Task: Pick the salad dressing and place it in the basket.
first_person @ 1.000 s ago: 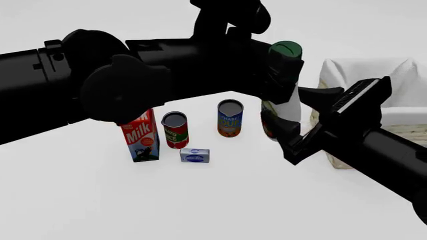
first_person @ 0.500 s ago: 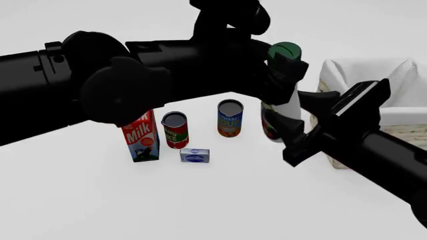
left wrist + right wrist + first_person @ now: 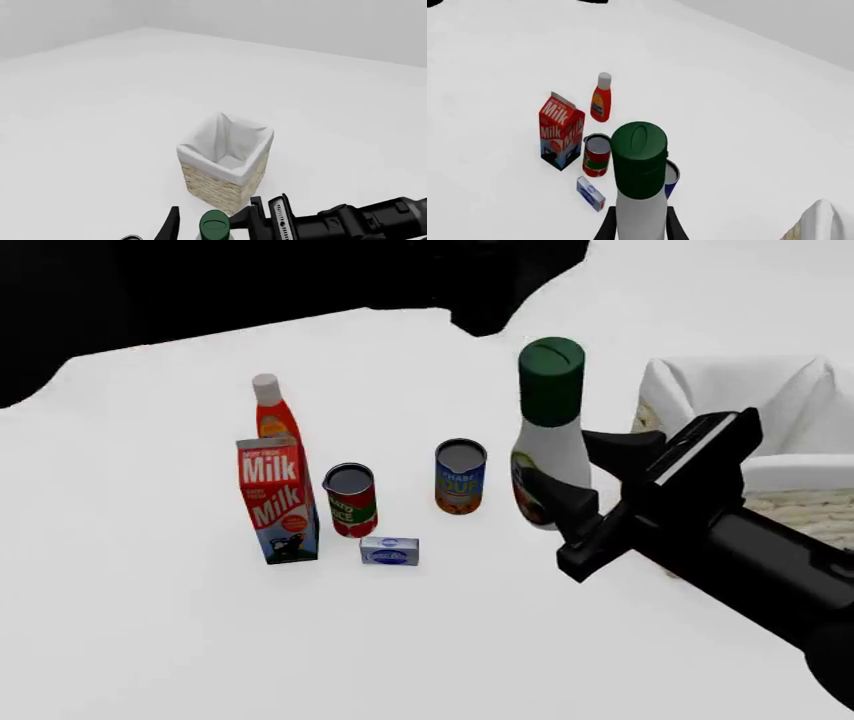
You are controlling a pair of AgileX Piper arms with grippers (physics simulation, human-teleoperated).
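Note:
The salad dressing (image 3: 550, 430), a white bottle with a dark green cap, stands upright left of the basket (image 3: 801, 472). My right gripper (image 3: 567, 468) is shut on its lower body, one finger on each side; the right wrist view shows the bottle (image 3: 639, 165) between the fingers (image 3: 607, 226). My left arm is a black mass high at the back left, clear of the bottle. Its wrist view looks down on the basket (image 3: 220, 192) and the green cap (image 3: 215, 225), with one left fingertip (image 3: 172, 225) apart from the bottle. The basket's lining edge also shows in the right wrist view (image 3: 819, 220).
Left of the bottle stand a blue can (image 3: 461, 477), a red can (image 3: 350, 500), a milk carton (image 3: 278, 500) and a slim orange-red bottle (image 3: 274, 412). A small blue box (image 3: 388, 551) lies in front of them.
My left gripper has let go of the bottle's neck and the left arm has risen up and back. The right gripper stays closed around the bottle's lower body.

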